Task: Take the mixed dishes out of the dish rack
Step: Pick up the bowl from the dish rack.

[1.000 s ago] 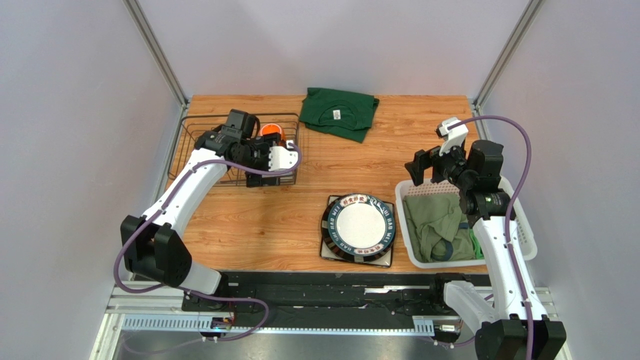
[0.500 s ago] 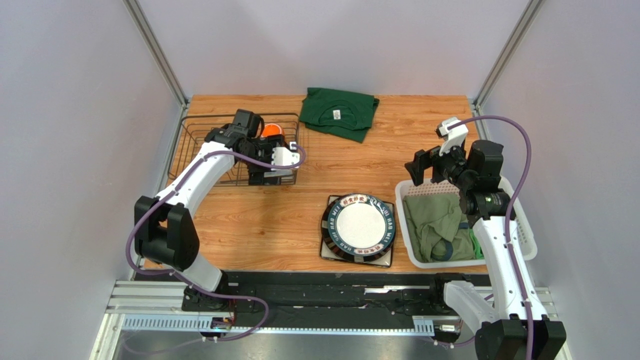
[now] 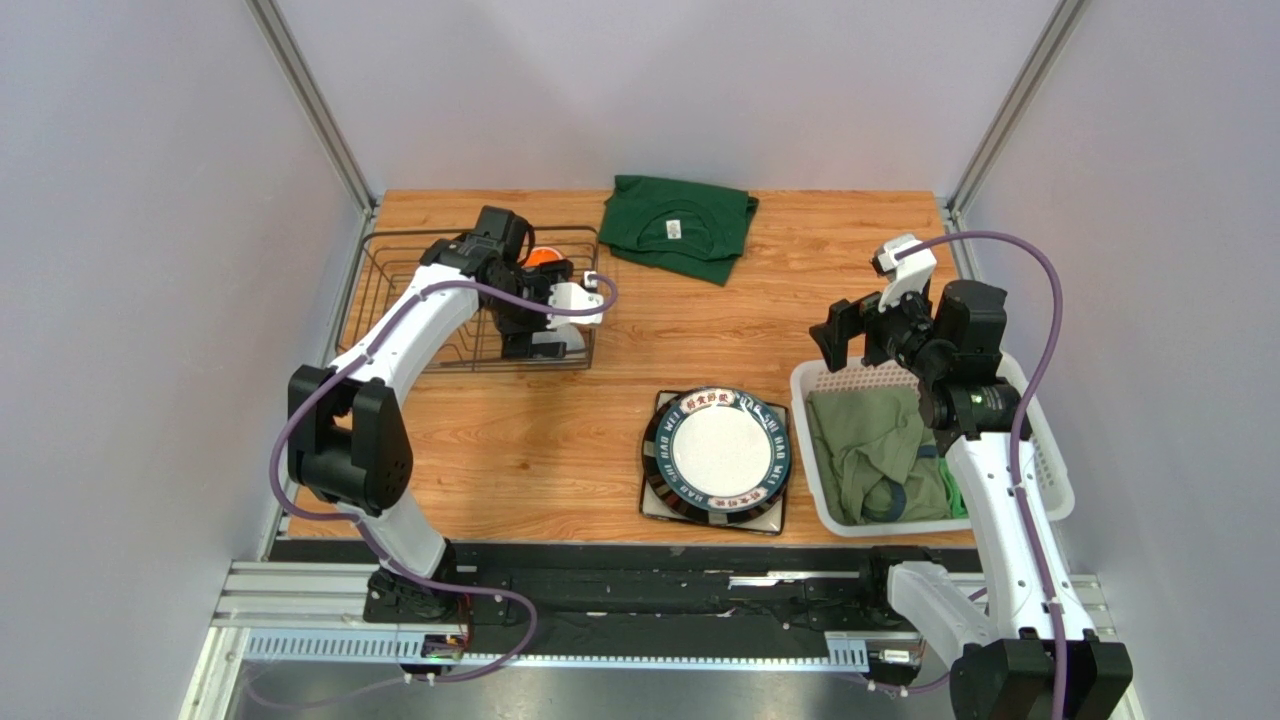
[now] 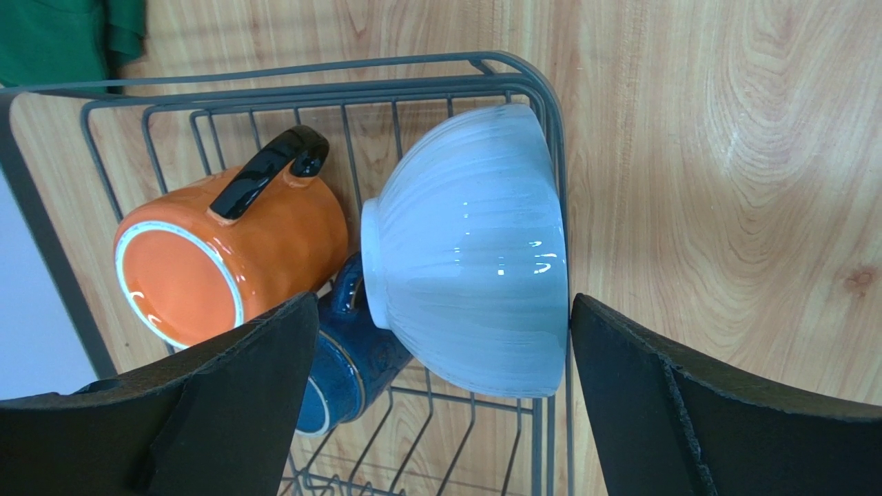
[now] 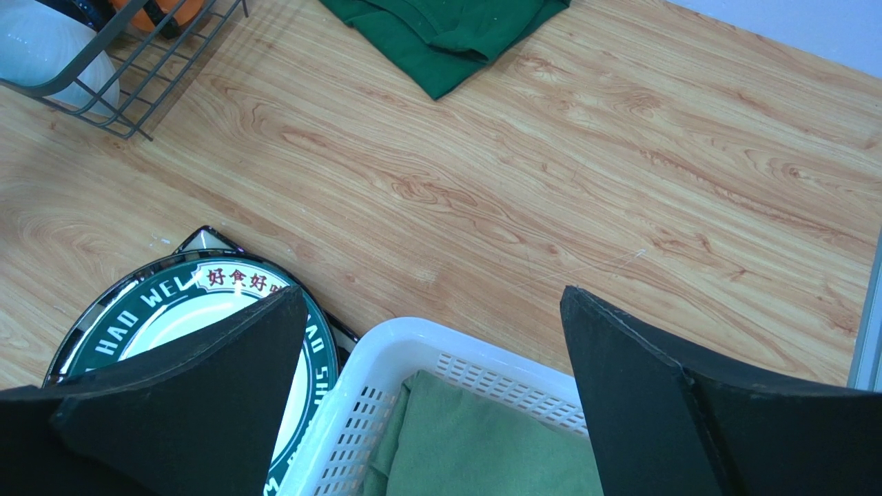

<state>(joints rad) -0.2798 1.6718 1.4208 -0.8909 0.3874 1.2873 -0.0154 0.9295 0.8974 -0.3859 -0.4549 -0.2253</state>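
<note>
Bowl point(image 4: 471, 279), small and white, leaned in the dish rack's point(image 4: 311, 72) corner, bare tabletop point(image 4: 725, 207) beyond. Left gripper point(image 4: 443, 310) and right gripper point(image 5: 433, 300) stood wide open, empty.

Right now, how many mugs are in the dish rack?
2. The orange mug lies on its side in the dish rack; the dark blue mug shows partly between it and the white bowl. The left arm may hide more.
</note>
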